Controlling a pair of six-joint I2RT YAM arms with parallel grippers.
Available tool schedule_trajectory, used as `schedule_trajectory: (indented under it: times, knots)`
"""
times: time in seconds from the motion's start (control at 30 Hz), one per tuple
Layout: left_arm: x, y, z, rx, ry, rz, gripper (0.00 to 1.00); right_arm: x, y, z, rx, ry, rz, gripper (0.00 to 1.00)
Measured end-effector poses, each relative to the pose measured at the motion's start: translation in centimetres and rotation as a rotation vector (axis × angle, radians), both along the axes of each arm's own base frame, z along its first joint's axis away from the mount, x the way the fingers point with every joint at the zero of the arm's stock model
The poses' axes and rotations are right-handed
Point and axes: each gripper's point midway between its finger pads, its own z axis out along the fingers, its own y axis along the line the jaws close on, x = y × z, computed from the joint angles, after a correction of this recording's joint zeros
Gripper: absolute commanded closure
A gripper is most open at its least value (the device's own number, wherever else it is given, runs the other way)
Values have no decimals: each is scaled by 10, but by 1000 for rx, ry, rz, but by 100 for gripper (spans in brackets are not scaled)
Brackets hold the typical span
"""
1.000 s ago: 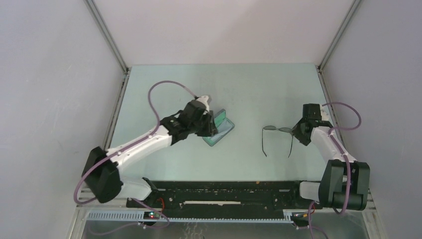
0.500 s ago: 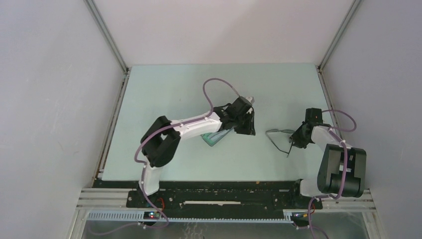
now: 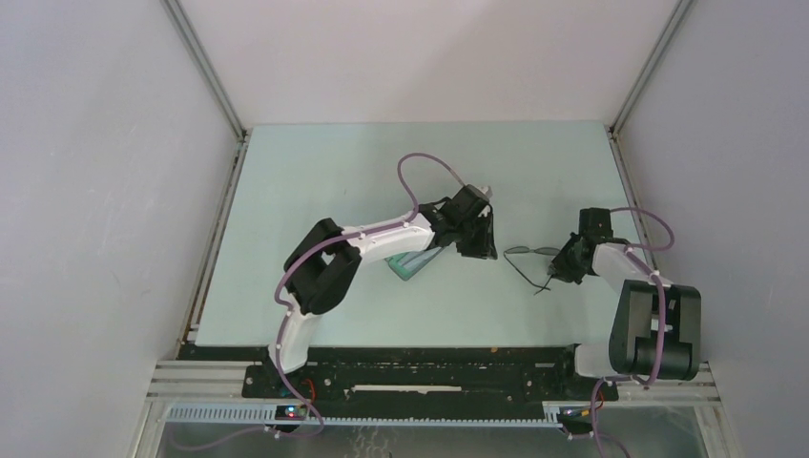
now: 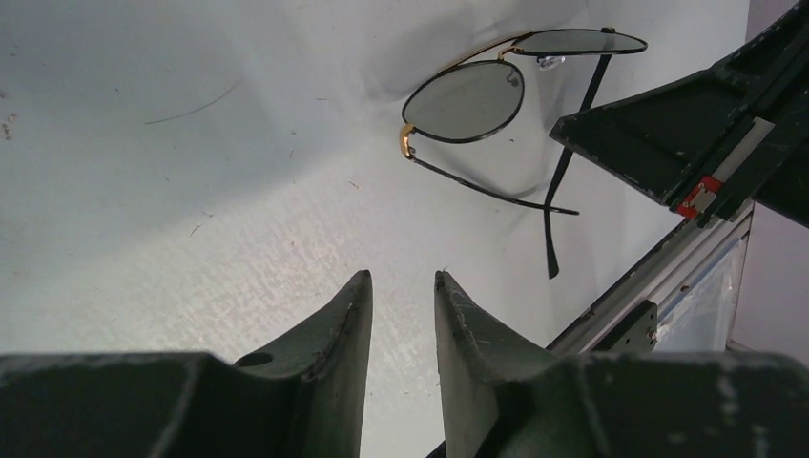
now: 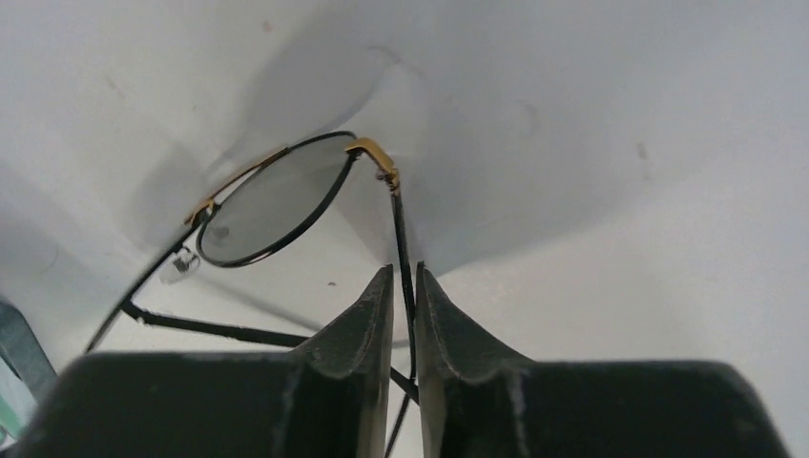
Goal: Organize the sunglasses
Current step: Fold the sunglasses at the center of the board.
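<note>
The sunglasses [image 3: 528, 256] are thin and black-framed, with gold hinges, and lie on the table at centre right. In the left wrist view the sunglasses [image 4: 474, 98] lie ahead with their arms crossing. My right gripper [image 3: 561, 266] is at their right end. In the right wrist view it [image 5: 403, 274] is shut on one thin arm of the sunglasses [image 5: 275, 200] just behind the hinge. My left gripper [image 3: 484, 247] is just left of the sunglasses. In its own view it [image 4: 402, 279] is open and empty above bare table.
A grey-green case [image 3: 410, 264] lies under my left forearm, partly hidden. The black right arm link [image 4: 701, 124] shows at the right of the left wrist view. The enclosure walls stand on both sides, and a black rail [image 3: 429, 367] runs along the near edge.
My left arm swung right from the case to beside the sunglasses. My right gripper took hold of a sunglasses arm; the arms, first spread toward the near edge, now lie crossed.
</note>
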Motion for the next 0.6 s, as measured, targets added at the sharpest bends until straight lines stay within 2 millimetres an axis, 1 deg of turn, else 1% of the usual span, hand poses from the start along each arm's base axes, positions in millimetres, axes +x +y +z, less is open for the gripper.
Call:
schedule_trajectory:
  times: [0.07, 0.13, 0.17, 0.27, 0.33, 0.4, 0.43, 0.5, 0.6]
  knots:
    - [2, 1, 0, 2, -3, 5, 65, 1, 8, 0, 6, -4, 27, 80]
    - [6, 4, 0, 3, -4, 10, 65, 3, 17, 1, 13, -12, 61, 71]
    - [10, 6, 1, 2, -6, 17, 65, 4, 22, 2, 19, -18, 77, 63]
    - [30, 15, 5, -8, -13, 54, 64, 8, 34, 6, 46, -47, 118, 50]
    - [46, 21, 10, -16, -21, 83, 64, 10, 38, 12, 58, -71, 133, 48]
    - [64, 25, 17, -27, -32, 111, 64, 12, 40, 20, 62, -106, 140, 48]
    - [71, 25, 19, -34, -38, 121, 64, 13, 39, 25, 62, -123, 140, 49]
    - [90, 24, 26, -52, -53, 144, 64, 15, 38, 37, 56, -166, 137, 57]
    - [113, 15, 30, -79, -66, 155, 64, 15, 37, 57, 54, -237, 128, 74]
